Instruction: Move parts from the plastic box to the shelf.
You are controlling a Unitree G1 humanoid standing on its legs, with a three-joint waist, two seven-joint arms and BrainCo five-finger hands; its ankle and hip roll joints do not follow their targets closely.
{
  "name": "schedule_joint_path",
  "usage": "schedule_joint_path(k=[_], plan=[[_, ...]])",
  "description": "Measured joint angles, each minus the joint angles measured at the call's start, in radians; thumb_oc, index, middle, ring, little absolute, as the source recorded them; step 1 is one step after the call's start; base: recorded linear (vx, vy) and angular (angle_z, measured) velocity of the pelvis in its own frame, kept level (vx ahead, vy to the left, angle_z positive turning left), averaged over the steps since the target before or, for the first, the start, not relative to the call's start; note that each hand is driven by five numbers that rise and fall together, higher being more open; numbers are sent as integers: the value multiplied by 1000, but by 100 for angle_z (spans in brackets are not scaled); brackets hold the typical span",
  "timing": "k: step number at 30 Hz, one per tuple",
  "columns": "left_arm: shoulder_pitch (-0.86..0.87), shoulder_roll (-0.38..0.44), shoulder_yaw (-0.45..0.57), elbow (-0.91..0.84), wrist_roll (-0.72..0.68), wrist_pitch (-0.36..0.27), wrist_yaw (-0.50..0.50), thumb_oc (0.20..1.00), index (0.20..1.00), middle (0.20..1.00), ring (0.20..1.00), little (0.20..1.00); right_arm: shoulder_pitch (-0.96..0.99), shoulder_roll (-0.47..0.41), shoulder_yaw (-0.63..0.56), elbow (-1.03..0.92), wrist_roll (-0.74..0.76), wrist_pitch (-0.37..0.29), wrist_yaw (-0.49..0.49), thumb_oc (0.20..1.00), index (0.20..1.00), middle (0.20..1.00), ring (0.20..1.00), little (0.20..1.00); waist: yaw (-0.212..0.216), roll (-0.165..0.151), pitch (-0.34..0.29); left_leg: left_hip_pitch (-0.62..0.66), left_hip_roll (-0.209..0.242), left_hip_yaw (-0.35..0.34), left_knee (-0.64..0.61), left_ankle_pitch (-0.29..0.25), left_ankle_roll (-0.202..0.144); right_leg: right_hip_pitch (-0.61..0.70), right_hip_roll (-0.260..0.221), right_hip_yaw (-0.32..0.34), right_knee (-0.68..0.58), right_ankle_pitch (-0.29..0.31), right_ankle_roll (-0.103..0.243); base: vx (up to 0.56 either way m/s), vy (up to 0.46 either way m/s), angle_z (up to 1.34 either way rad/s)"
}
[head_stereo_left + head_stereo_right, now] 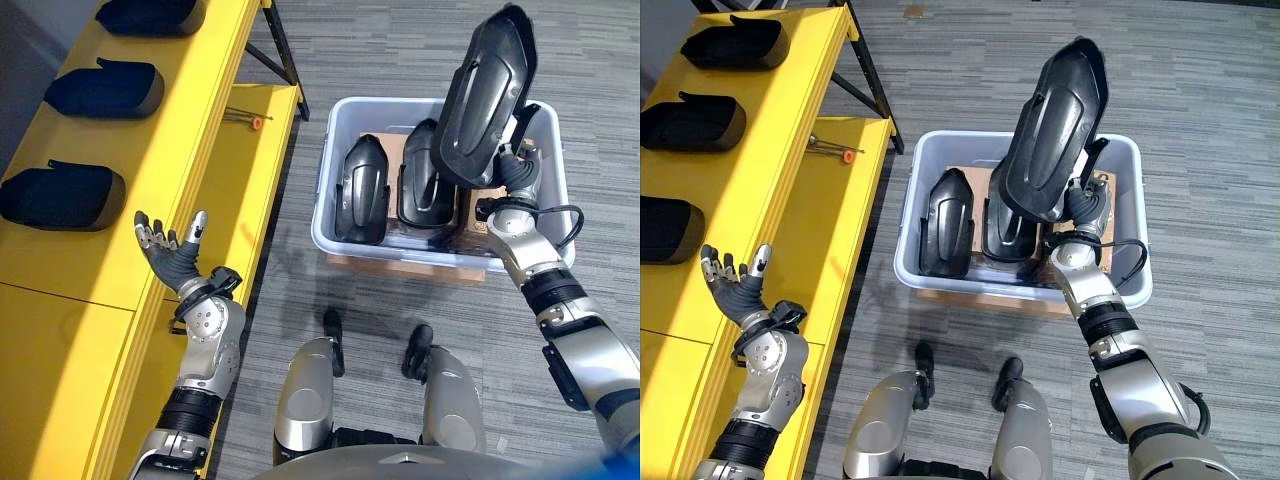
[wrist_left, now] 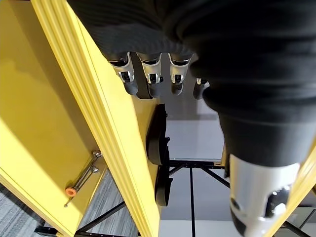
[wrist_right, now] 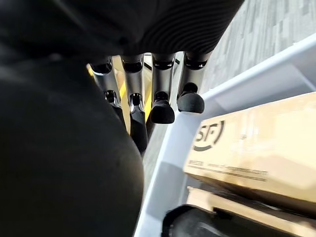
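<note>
The left hand [image 1: 172, 252] lay nearest the head camera, raised palm-up over the front edge of the yellow shelf [image 1: 70, 270], its fingers spread and straight, grasping nothing.

The shelf ran along the robot's left side, the largest thing in the scene. Three black parts [image 1: 62, 195] rested on its upper surface in a row, each apart from the next. On its lower ledge lay a small tool with an orange tip [image 1: 256, 122].

To the right stood the pale plastic box [image 1: 910, 262] on a cardboard carton. Cardboard [image 3: 256, 143] lined its inside. Two black parts [image 1: 362, 188] lay flat in it side by side.

The lifted black part [image 1: 1055, 125] rose above the box, tilted, its upper end well clear of the rim and its lower end at the right hand [image 1: 1087, 207]. That hand gripped the part's lower end: in the right wrist view the dark-tipped fingers [image 3: 162, 111] curled over the part's dark bulk, which pressed against the palm side, with the box wall just beyond the fingertips.
</note>
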Motion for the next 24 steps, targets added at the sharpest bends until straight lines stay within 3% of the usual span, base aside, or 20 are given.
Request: schedule_joint_path(k=[3,5,6,9,24], plan=[[-11,0,-7,20,1,0,0,1000,1000,1000,1000,1000,-5,11,0,30,21,1,18,200,200,200,200,200,4,9,2,-6,0,0,1,0,-1,-9,-1,0,6,-4,-3,-35,18,0],[-12,-1,-9,21,5,-1,0,1000,1000,1000,1000,1000,-9,5,-5,29,29,-9,28,200,200,200,200,200,9,24,6,-35,0,-7,6,2,-1,-34,-4,-5,16,-7,-7,-46,26,10],[-8,-1,-17,21,20,-1,0,1000,1000,1000,1000,1000,-9,8,-3,29,33,-10,43,200,200,200,200,200,14,47,17,-35,-1,-14,6,5,-3,-34,-5,-8,23,-9,-8,-19,25,16],[7,-2,-18,21,21,-1,-1,1000,1000,1000,1000,1000,-6,11,1,28,33,-15,61,200,200,200,200,200,15,57,22,-35,-2,-18,2,9,-4,-35,-7,-12,27,-12,-10,-8,25,5],[12,-4,-17,17,40,-4,-1,1000,1000,1000,1000,1000,-5,29,47,-175,54,-34,159,200,200,200,200,200,16,55,22,19,-2,-23,-22,12,-1,21,-6,-23,20,-20,-13,6,2,1]])
